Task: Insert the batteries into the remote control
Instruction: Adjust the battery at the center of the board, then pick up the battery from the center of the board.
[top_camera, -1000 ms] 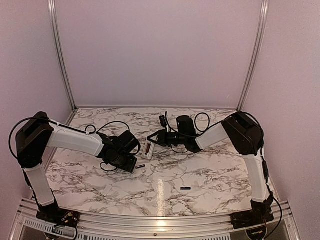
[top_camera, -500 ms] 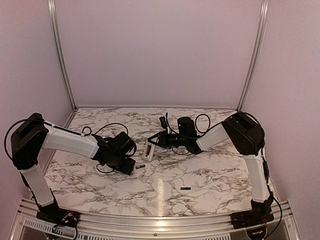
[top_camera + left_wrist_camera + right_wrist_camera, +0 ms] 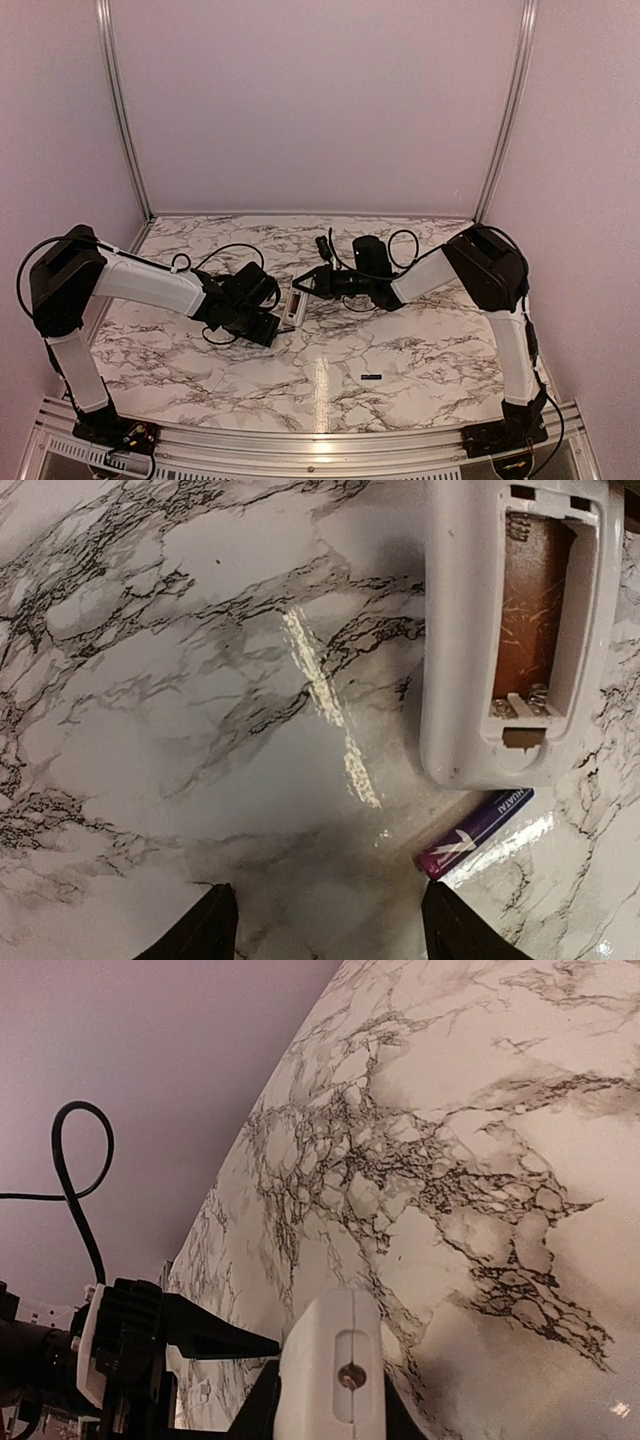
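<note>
The white remote control [image 3: 520, 630] lies back side up with its battery compartment open and empty. My right gripper [image 3: 304, 285] is shut on the remote control's [image 3: 294, 305] far end; in the right wrist view that white end [image 3: 335, 1360] sits between the jaws. One of the batteries [image 3: 475, 832], with a purple label, lies on the marble right by the remote's near end. My left gripper [image 3: 330, 935] hovers low over the table, open and holding nothing, its right fingertip [image 3: 455, 930] just short of that battery. A second battery [image 3: 371, 377] lies alone nearer the front.
The marble table [image 3: 420, 340] is walled by plain panels at the back and sides. Black cables [image 3: 225, 255] loop off both wrists near the remote. The left arm's black gripper [image 3: 130, 1350] shows in the right wrist view, close beside the remote.
My left gripper has slid right, up to the remote and the nearby battery, and its jaws have widened a little. The right gripper and the remote have barely moved.
</note>
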Motion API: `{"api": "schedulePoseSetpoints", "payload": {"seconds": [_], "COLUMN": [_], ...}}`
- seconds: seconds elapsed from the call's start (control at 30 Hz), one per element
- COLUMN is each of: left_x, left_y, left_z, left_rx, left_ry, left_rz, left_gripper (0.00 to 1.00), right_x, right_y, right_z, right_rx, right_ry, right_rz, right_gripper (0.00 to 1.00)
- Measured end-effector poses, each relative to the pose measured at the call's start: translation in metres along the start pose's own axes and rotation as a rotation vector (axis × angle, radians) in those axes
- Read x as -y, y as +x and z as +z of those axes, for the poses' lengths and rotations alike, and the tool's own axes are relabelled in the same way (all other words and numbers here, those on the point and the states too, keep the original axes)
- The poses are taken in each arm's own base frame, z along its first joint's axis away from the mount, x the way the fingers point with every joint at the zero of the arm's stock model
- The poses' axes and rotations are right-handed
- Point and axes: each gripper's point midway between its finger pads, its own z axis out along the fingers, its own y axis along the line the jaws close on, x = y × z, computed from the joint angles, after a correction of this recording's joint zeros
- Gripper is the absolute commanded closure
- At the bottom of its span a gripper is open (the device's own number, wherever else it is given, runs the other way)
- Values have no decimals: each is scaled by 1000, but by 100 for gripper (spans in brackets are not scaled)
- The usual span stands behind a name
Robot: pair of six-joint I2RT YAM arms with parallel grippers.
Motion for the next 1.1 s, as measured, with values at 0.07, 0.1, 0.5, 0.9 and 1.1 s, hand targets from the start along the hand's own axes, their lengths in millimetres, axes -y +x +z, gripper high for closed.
{"api": "schedulePoseSetpoints", "payload": {"seconds": [0.07,0.1,0.5,0.9,1.1], "left_x": [-1,-2,-4,-6,7], "left_y": [-3,-4,-25,-29,-37], "left_z": [2,2,13,0,-18], "left_rx": [5,9,39,48,62], "left_ry": [-4,-8,-9,61,148], "left_rz": [-9,-13,-46,-153,-238], "left_gripper": [34,34,35,45,54], "right_x": [0,-1,-6,-10,-11], "right_y": [2,3,22,39,42], "right_z": [0,0,-14,-30,-31], "right_rx": [-3,-4,-16,-35,-45], "right_ry": [-4,-7,-8,5,-3], "right_rz": [2,3,38,72,70], "right_gripper": [100,100,100,100,100]}}
